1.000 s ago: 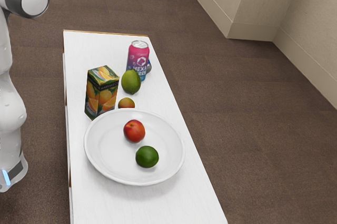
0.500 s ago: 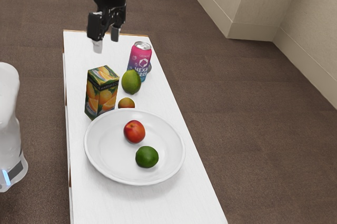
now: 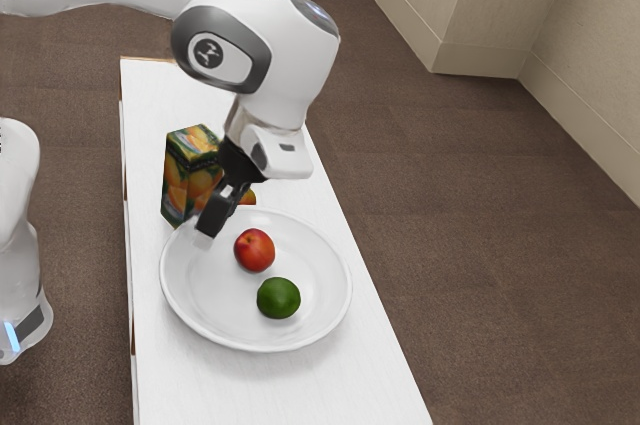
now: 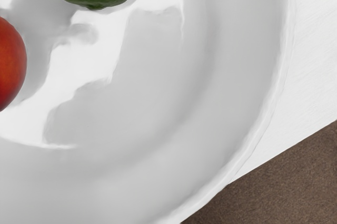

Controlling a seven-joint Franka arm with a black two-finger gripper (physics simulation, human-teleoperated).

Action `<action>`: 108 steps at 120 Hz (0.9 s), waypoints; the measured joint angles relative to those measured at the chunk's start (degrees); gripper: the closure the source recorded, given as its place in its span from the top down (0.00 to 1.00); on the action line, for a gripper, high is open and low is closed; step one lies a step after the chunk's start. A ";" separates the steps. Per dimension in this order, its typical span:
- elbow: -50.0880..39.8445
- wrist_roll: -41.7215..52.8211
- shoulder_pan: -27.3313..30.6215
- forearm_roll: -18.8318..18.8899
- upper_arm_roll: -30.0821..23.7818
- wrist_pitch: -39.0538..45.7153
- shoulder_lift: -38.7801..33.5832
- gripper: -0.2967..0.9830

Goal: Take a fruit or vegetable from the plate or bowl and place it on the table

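The plate, white and round with a raised rim, sits upright on the white tabletop, in the lower left of the exterior view's frame, reaching its centre. Two whole fruits lie in it, near each other but apart. The red fruit, roundish with paler yellowish patches, is the upper one in that frame; below and slightly right lies the glossy dark green fruit.

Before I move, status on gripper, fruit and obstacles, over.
Gripper empty, over the plate. Red fruit and lime both on it, apart. Juice carton stands close by the gripper; could get bumped.
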 joint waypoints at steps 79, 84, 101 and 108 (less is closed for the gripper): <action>2.82 -10.81 3.12 -5.89 -5.96 10.91 7.57 0.77; 2.88 -11.19 4.06 -5.37 -5.99 12.28 7.81 0.77; 2.93 -12.27 6.05 -3.37 -6.01 16.23 10.65 0.77; 2.97 -12.64 6.30 -2.92 -6.00 17.40 11.52 0.77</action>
